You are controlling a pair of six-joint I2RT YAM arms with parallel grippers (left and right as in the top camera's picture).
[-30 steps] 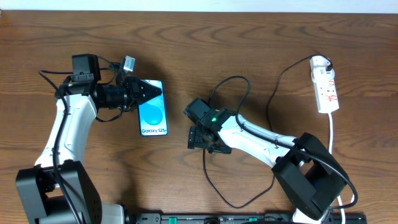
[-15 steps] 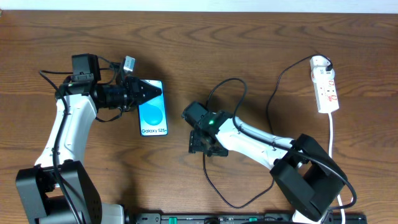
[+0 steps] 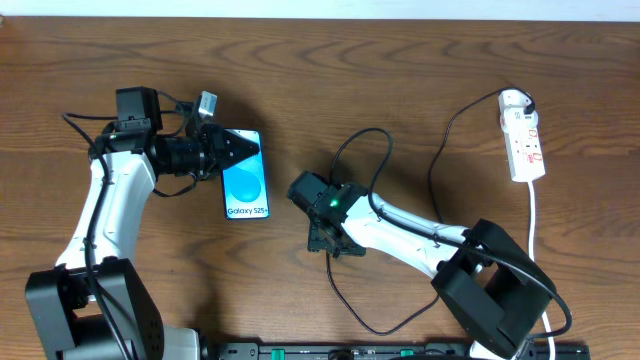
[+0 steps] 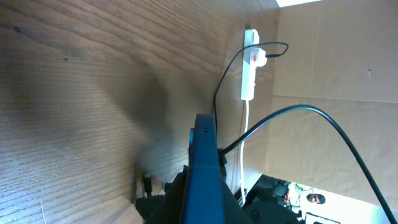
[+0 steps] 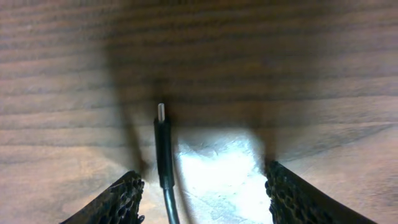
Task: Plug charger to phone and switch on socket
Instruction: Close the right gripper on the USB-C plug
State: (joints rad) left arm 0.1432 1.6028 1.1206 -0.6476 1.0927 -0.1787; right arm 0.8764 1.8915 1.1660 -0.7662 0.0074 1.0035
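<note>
The phone [image 3: 247,185] is held up above the table with its blue screen up. My left gripper [image 3: 238,148] is shut on its top end; in the left wrist view [image 4: 204,196] the phone [image 4: 202,146] shows edge-on between the jaws. The charger's black cable [image 3: 433,175] runs in loops from its black plug [image 3: 527,100] in the socket [image 3: 525,140] to my right gripper [image 3: 327,240]. In the right wrist view the gripper [image 5: 204,177] is open. The small plug tip [image 5: 161,124] lies on the wood between the fingers, near the left one.
The socket [image 4: 249,71] with its thick white cord [image 3: 535,230] lies at the far right of the table. Cable loops lie around and under the right arm. Cardboard walls [image 4: 323,74] stand beyond the table's far edge.
My right gripper has shifted slightly toward the table's near edge, over the cable's tip end. The left arm and the phone have not moved.
</note>
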